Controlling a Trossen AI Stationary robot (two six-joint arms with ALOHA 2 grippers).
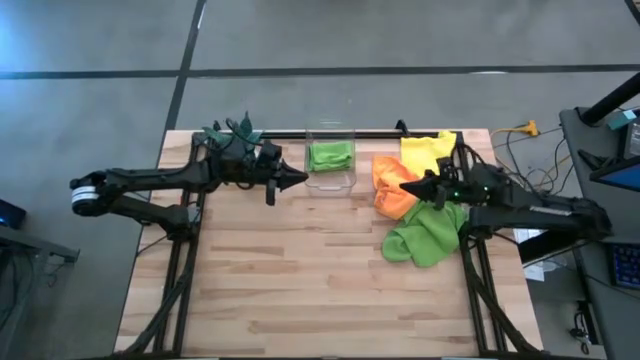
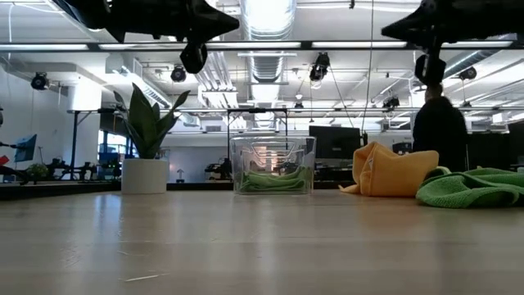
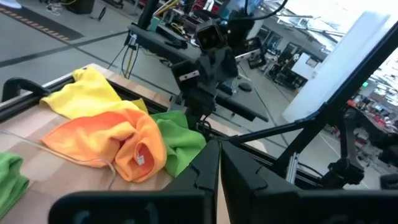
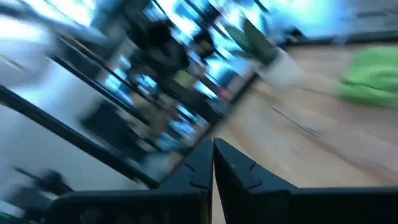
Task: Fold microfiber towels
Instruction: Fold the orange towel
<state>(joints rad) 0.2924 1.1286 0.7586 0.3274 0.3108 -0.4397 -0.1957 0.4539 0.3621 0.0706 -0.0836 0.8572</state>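
A lime green towel (image 1: 330,155) lies inside the clear bin (image 1: 331,182) at the table's far middle. An orange towel (image 1: 392,190), a yellow towel (image 1: 428,150) and a second lime green towel (image 1: 425,236) lie crumpled together on the table's right side. My left gripper (image 1: 303,180) is shut and points level toward the bin's left wall, raised off the table. My right gripper (image 1: 405,187) is shut and hovers over the orange towel (image 3: 112,140), pointing left. The low view shows both arms high above the tabletop.
A potted plant (image 2: 146,131) stands at the far left corner, behind my left arm. A black rail (image 1: 380,131) runs along the far edge. Cables (image 1: 520,130) lie off the right side. A person (image 2: 440,123) stands beyond the table. Bare wood (image 1: 300,280) fills the near half.
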